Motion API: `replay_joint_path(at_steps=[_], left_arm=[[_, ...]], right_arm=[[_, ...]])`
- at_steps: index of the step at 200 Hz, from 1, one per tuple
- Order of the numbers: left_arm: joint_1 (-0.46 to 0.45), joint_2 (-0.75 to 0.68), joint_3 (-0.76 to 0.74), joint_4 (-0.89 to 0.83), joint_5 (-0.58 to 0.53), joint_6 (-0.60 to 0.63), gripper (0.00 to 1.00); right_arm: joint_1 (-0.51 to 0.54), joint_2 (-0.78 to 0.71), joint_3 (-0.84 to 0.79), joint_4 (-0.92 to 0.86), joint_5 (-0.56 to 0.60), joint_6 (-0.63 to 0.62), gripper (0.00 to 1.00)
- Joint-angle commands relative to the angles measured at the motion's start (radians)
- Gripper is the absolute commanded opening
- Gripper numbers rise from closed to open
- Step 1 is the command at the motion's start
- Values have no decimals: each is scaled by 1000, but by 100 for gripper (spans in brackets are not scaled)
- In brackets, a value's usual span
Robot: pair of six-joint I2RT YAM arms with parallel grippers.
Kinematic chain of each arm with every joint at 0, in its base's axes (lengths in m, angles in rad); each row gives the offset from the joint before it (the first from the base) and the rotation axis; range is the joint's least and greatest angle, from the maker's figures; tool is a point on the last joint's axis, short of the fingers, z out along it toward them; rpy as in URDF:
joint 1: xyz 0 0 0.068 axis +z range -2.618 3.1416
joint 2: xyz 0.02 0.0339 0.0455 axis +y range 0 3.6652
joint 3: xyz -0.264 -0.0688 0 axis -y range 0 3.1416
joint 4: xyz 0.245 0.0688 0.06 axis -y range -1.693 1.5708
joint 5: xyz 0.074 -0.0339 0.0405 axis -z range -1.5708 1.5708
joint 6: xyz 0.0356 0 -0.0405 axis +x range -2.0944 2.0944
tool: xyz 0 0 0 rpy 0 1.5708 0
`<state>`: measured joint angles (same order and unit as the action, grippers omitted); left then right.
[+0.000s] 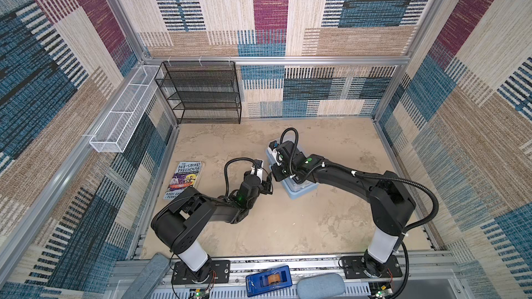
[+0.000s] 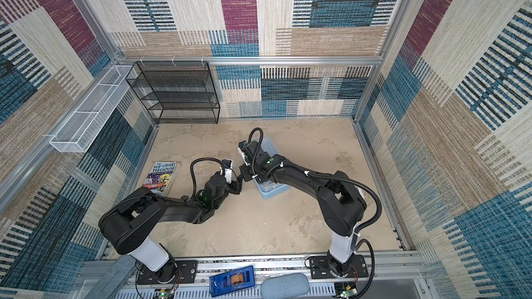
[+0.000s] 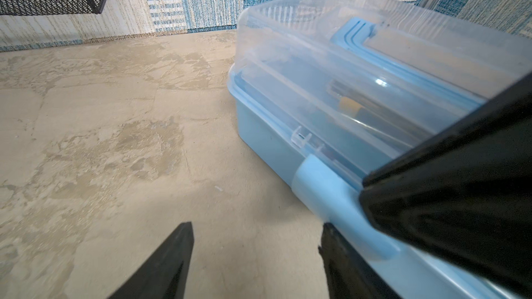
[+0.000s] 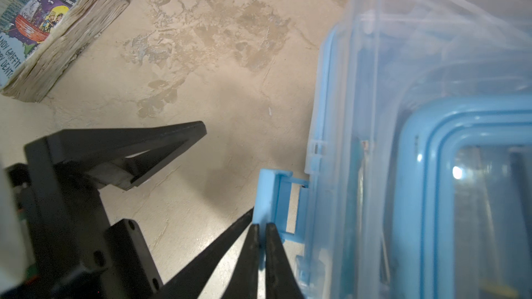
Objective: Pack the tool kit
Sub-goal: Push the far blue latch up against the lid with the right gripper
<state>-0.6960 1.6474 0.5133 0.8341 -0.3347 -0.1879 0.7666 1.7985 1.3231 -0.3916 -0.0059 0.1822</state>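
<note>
The tool kit (image 1: 302,192) (image 2: 273,191) is a pale blue case with a clear lid lying down over it, right of centre on the floor. Tools show dimly through the lid (image 3: 357,104). Its blue handle (image 4: 431,127) lies flat on top. My right gripper (image 4: 261,225) (image 1: 277,174) is shut, pinching the edge of the blue latch (image 4: 270,191) on the case's side. My left gripper (image 3: 256,225) (image 1: 269,182) stands open just beside that side, nothing between its fingers, one fingertip (image 3: 328,234) against the case by the latch (image 3: 316,179).
An illustrated paperback book (image 1: 184,179) (image 4: 49,33) lies on the floor left of the left gripper. A black mesh shelf (image 1: 201,93) and a white wire basket (image 1: 123,110) stand at the back left. A dark blue tape dispenser (image 1: 269,280) sits on the front rail.
</note>
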Motion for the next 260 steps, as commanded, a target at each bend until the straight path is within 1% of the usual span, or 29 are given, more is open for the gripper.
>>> replay_joint_path(at_steps=[1, 55, 107, 195, 233, 243, 252, 260], left_arm=[[2, -2, -2, 13, -3, -19, 73], [1, 9, 4, 21, 5, -21, 73], [1, 9, 12, 12, 8, -18, 73], [1, 27, 30, 5, 20, -27, 73], [1, 31, 40, -10, 22, -30, 73], [2, 29, 41, -12, 18, -30, 73], [1, 28, 40, -10, 17, -30, 73], [1, 29, 41, -12, 18, -27, 73]], right_arm=[[0, 8, -3, -33, 21, 8, 12], [0, 2, -6, -36, 37, 12, 12], [0, 12, -10, -43, 41, 19, 5], [0, 18, -8, -56, 55, 21, 4], [0, 29, 4, -61, 57, 20, 1], [-1, 29, 8, -62, 55, 20, 2], [0, 26, 11, -60, 55, 22, 7], [0, 20, 11, -57, 55, 24, 8]])
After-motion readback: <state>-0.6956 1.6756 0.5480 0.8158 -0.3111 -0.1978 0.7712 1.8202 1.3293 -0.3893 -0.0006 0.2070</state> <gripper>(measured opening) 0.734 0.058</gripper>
